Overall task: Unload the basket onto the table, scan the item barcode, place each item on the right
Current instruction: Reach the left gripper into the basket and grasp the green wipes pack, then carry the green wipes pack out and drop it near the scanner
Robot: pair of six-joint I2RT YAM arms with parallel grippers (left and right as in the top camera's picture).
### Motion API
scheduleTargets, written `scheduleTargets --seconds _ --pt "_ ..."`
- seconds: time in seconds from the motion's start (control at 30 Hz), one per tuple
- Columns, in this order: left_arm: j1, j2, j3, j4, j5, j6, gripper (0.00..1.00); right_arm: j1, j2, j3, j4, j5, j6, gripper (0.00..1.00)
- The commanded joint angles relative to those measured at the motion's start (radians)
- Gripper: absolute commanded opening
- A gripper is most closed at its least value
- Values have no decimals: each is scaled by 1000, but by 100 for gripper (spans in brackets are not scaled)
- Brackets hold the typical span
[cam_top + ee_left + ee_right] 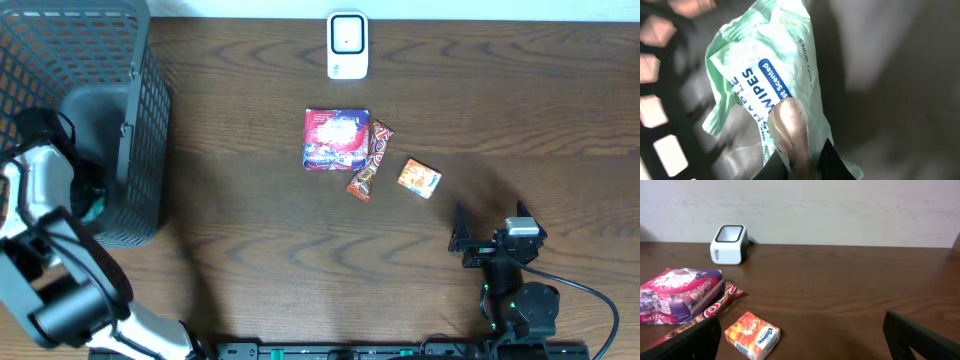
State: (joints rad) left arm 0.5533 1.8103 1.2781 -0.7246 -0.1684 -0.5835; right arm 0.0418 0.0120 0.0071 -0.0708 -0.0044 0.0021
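Overhead, the left gripper [802, 161] is being hidden inside the basket [148, 140]; the wipes pack [765, 70] is being cropped by the wrist view's lower edge.

From where I stand, the left arm [40, 185] is built of chunky white shells joined by black joint housings, and a black cable loop [62, 128] shows at its far end. Nearer, its lower link is white as well and runs into black hardware. The left gripper's fingers [832, 159] are plain matte black wedges. The right arm [520, 300] is almost entirely black, with rounded joint housings and specks of green light on its body. A pale grey block [521, 229] sits on its far end. A thin black cable [600, 300] arcs off its right side. The right gripper's fingers [920, 337] are flat black slabs with straight edges.
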Motion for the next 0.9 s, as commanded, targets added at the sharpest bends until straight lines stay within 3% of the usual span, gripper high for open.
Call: scheduleTargets --seconds 0.0,0.2,0.4,0.5,0.7,0.87 --pt "-12 -156 88 40 -16 86 7 5 -6 -2 -4 -1 -14 99" --pt "-63 -414 105 194 64 145 7 5 -6 -2 -4 -1 -14 99" --pt "-208 -579 104 378 360 145 7 5 -6 -2 -4 -1 -14 99" --pt "-348 -585 104 430 493 146 8 5 -6 -2 -4 -1 -14 99" --pt "-683 -490 104 435 497 284 7 5 -6 -2 -4 -1 -14 99" --pt "-902 -342 104 527 497 287 7 5 -6 -2 -4 -1 -14 99"
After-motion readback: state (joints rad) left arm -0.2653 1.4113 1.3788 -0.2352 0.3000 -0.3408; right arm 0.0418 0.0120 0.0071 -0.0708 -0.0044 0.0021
